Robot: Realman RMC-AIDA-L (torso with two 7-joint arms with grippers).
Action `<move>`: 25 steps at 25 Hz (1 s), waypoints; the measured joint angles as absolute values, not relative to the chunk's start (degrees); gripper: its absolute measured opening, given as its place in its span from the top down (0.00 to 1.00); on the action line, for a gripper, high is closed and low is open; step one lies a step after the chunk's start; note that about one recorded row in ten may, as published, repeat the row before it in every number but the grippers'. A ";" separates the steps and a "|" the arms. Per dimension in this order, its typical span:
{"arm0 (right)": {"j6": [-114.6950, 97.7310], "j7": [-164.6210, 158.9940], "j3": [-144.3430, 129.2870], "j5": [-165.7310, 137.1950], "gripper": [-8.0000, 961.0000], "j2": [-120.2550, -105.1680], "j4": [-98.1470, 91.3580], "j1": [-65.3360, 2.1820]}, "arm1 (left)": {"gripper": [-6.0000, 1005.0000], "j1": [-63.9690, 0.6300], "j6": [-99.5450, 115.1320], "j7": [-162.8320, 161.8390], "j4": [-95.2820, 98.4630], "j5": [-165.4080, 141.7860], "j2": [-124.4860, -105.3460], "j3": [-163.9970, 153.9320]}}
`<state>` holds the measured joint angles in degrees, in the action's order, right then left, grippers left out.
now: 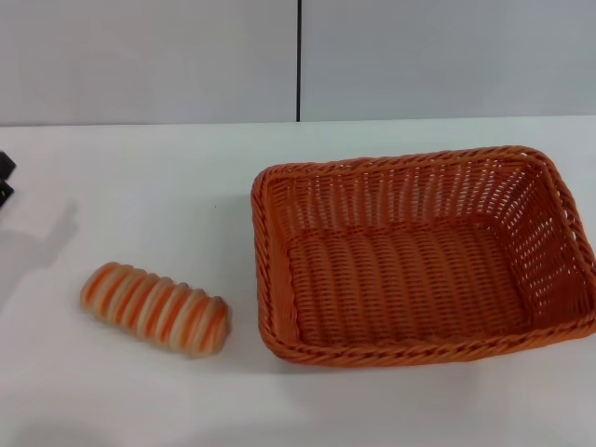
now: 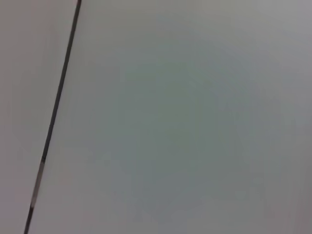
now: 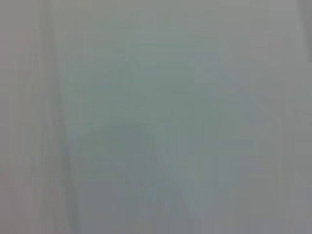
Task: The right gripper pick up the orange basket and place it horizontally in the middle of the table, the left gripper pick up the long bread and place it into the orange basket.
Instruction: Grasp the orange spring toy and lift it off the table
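**Basket and Bread Positions on the Table, Grippers at the Margins**

On the white table [image 1: 168, 186], the orange basket [image 1: 424, 256] is being shown in the head view, standing upright on its base toward the right of the surface, with its long side running across the view. Its right rim is being cut off by the edge of the picture. The interior of the basket is being displayed down to the woven floor, and nothing is being held inside it.

The long bread [image 1: 155, 308] is being shown lying on the table to the robot's left of the basket, near its front left corner but apart from it, with bare tabletop visible between the two. The loaf is being presented at a slight tilt, its left end farther from the robot than its right end. It is not being touched by any gripper.

At the far left edge of the head view, a small black part of the left gripper [image 1: 5, 179] is being shown, well apart from the bread. Whether its fingers are apart or together cannot be told, as only this fragment is being seen.

The right gripper is not being shown in any view.

In the left wrist view, only a pale surface crossed by a thin dark seam [image 2: 54, 107] is being shown. In the right wrist view, only a blank pale surface is being recorded.

Behind the table, a light wall with a dark vertical joint [image 1: 299, 60] is being shown.
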<state>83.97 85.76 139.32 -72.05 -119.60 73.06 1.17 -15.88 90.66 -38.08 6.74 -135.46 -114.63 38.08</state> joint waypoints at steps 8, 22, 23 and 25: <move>90.67 91.36 150.46 -70.10 0.52 -119.26 51.08 0.56 | 0.19 -24.18 92.20 -58.11 19.94 -135.20 -111.64 29.46; 91.99 96.68 152.37 -72.50 0.52 -119.02 40.35 1.83 | 0.19 -33.18 90.36 -104.04 64.65 -137.22 -112.40 -22.81; 92.02 96.68 152.39 -72.70 0.52 -119.01 40.19 1.91 | 0.19 -32.83 91.04 -107.27 66.77 -138.27 -111.52 -26.68; 92.12 96.68 152.37 -73.14 0.52 -119.00 39.93 2.02 | 0.19 -32.53 93.33 -111.76 69.34 -140.68 -110.30 -31.03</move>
<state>92.12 96.68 152.37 -73.14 -119.00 39.93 2.02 -32.53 93.33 -111.76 69.34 -140.68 -110.30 -31.03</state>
